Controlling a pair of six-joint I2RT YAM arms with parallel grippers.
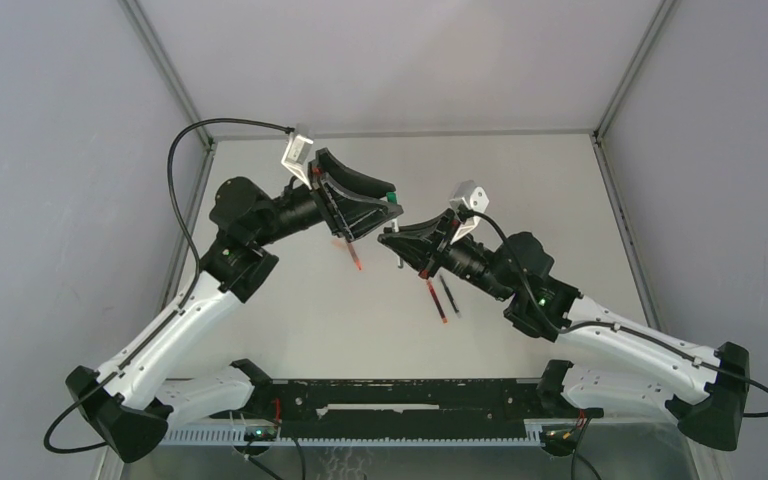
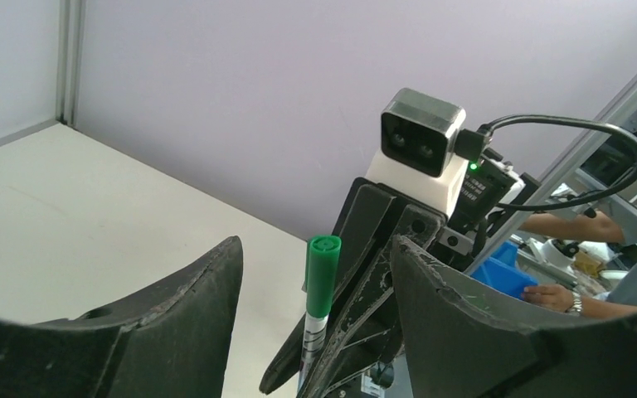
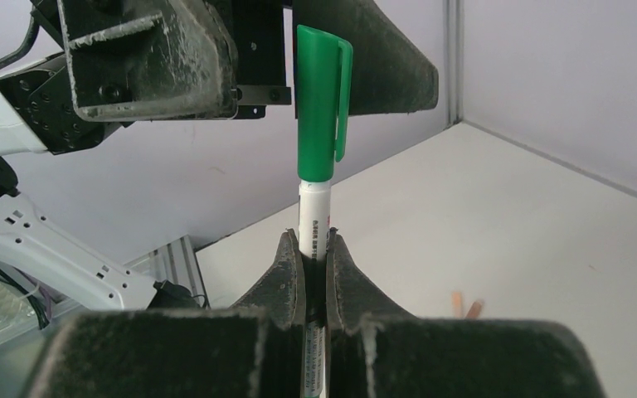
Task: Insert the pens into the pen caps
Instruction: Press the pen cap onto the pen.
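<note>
Top external: green cap [image 1: 390, 196] hangs mid-air between both arms. Left wrist: left gripper [image 2: 315, 257] gapes around it, holding nothing. Right wrist: right gripper [image 3: 315, 249] clamps the pale pen barrel [image 3: 315, 207], cap seemingly seated; close the left on the cap.

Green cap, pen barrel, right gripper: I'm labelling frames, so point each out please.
green cap [image 3: 319, 99], right wrist view, middle of the cap body.
pen barrel [image 3: 314, 207], right wrist view, white section below the cap.
right gripper [image 3: 313, 246], right wrist view, midway between fingertips.
</note>
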